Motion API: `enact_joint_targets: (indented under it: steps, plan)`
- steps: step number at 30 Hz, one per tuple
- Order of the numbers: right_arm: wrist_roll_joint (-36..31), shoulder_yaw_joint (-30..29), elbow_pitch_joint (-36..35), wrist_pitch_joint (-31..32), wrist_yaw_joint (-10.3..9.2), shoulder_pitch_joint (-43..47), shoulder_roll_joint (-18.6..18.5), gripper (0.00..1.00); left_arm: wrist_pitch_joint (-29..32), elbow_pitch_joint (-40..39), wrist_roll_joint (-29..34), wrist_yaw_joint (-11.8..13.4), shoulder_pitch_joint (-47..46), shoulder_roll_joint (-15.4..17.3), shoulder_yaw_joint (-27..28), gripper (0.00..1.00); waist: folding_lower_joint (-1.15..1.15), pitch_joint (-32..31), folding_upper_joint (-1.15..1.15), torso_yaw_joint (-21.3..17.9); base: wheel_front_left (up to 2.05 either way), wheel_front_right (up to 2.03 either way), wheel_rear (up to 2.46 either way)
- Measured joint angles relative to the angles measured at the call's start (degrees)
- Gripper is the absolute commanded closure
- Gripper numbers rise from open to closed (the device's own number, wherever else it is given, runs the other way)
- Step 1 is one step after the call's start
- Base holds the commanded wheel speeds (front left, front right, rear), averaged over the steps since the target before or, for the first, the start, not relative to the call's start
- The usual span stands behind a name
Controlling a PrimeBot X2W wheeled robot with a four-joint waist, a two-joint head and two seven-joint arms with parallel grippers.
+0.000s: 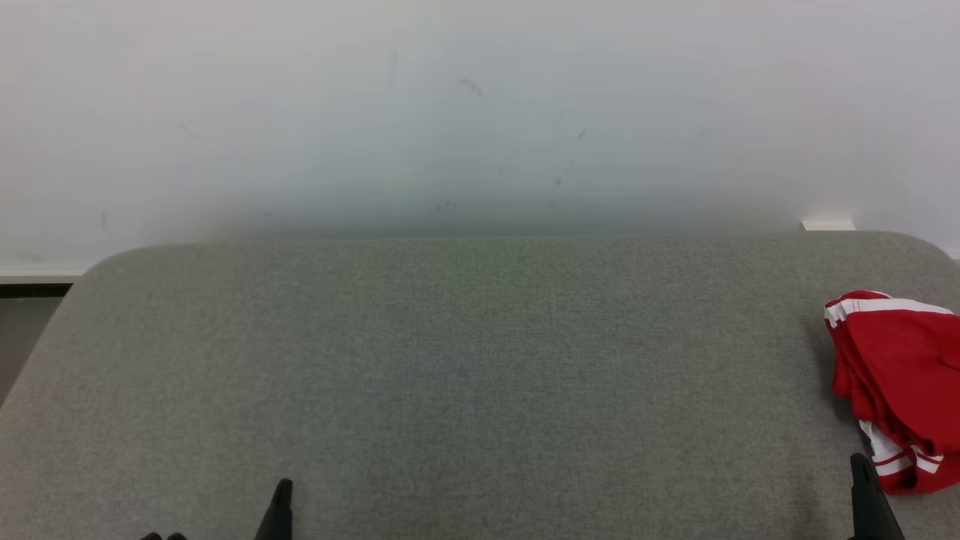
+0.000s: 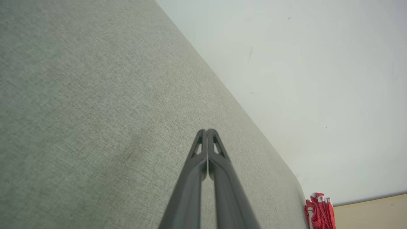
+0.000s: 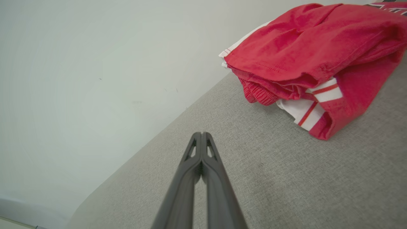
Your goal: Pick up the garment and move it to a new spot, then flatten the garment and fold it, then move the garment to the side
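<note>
I can see a scrap of dark print on the red, white-striped garment [image 3: 311,54], but it is cut off at the frame's corner and I can't read it. The garment lies bunched at the right edge of the grey bench [image 1: 480,360], toward the front. Both arms sit low at the front edge, fingers pointing to the far edge: my left claw [image 2: 206,132] is pressed closed on nothing, and my right claw [image 3: 201,135] is likewise closed and empty, near the garment but not touching it.
</note>
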Motion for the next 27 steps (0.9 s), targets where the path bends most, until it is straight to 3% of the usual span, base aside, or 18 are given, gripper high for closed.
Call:
enact_joint_targets:
  steps: [27]
  plan:
    - [17.40,-1.04,-0.56,4.31,-0.01,-2.61,0.30,1.00,3.97,-0.37,-17.48,-2.07,-3.03,0.49,3.01,1.00,0.00,0.71,0.00,0.44,0.00,0.00,0.00]
